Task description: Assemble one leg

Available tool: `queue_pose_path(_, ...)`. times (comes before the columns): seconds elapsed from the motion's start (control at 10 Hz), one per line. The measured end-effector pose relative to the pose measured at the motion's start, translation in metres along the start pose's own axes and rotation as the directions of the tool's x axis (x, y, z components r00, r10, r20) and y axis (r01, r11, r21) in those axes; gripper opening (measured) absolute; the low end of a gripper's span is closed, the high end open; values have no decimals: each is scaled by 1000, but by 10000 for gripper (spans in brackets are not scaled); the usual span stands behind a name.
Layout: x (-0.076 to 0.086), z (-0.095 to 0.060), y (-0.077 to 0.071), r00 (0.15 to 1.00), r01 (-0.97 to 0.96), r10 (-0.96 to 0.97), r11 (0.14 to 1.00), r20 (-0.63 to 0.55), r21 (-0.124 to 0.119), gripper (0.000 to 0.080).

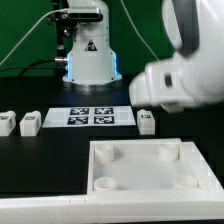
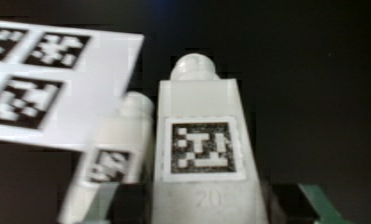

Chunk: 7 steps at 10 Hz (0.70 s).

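Wrist view: the leg sits near the marker board's edge; pincer pinching it.

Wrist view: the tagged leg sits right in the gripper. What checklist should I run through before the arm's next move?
1. Leg centred in the gripper: ok.
2. Gripper closed, with no gaps on either side of the leg: ok.
3. Leg's tag facing the camera and readable: ok.
4. Second leg clear of the closed fingers: cannot tell; it lies close beside the first.
5. Marker board out of the way: ok, off to the side.
6. Tabletop flat, corner sockets facing up: ok in the exterior view.
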<state>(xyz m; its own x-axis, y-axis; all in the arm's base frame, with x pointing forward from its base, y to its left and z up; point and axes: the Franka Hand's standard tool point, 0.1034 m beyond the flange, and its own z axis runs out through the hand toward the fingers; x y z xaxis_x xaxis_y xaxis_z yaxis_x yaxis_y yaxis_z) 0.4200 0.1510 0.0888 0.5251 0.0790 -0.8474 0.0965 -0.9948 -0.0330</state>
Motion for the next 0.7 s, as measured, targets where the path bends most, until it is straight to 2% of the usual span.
queue_pose_path(0.1, -4, -19, 4, 996, -4, 5, 1000, -92, 12, 291)
queue_pose_path(0.2, -14, -41, 10, 966, -9, 15, 1000, -259, 25, 291)
queue_pose_path(0.3, -31, -54, 17, 927, -14, 22, 1000, -375, 25, 291)
queue_pose_path(0.4, -42, -67, 26, 879, -20, 24, 1000, -476, 14, 291)
queue_pose_path(0.5, -54, -81, 35, 783, -33, 24, 999, -622, -4, 291)
queue_pose_path(0.7, -53, -81, 35, 665, -29, 20, 1000, -746, 2, 292)
